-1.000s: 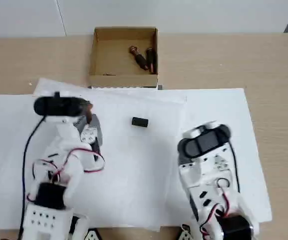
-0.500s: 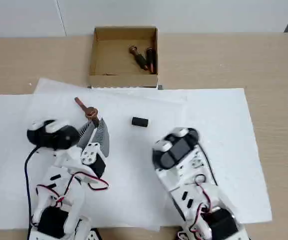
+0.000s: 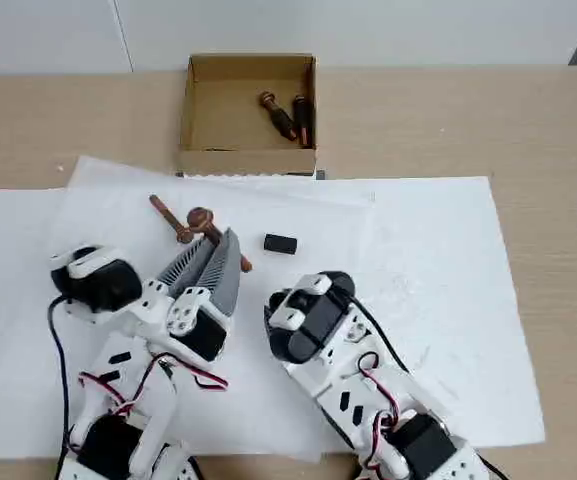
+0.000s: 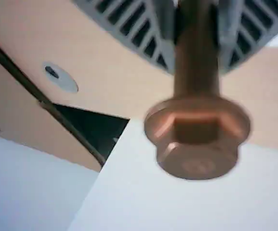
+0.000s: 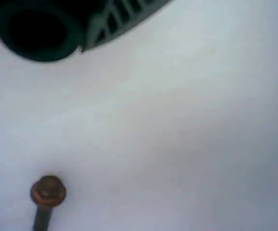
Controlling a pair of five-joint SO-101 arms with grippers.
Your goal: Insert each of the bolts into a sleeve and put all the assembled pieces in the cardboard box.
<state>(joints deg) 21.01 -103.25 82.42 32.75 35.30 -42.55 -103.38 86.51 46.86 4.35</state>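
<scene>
**A:** Status of the held bolt (image 3: 204,220)?
**B:** Clamped by its shank in the left tool (image 3: 224,247), head pointing far-left.
**A:** And the sleeve (image 3: 280,243)?
**B:** On the paper (image 3: 418,250) just right of that tool, long axis left-right. The right arm (image 3: 313,315) sits on its near side.

Wooden table (image 3: 548,120) with white paper (image 3: 428,230), cardboard box (image 3: 246,160)

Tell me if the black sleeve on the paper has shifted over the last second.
No. The black sleeve keeps its spot on the white paper, equally far from the cardboard box's front wall.
</scene>
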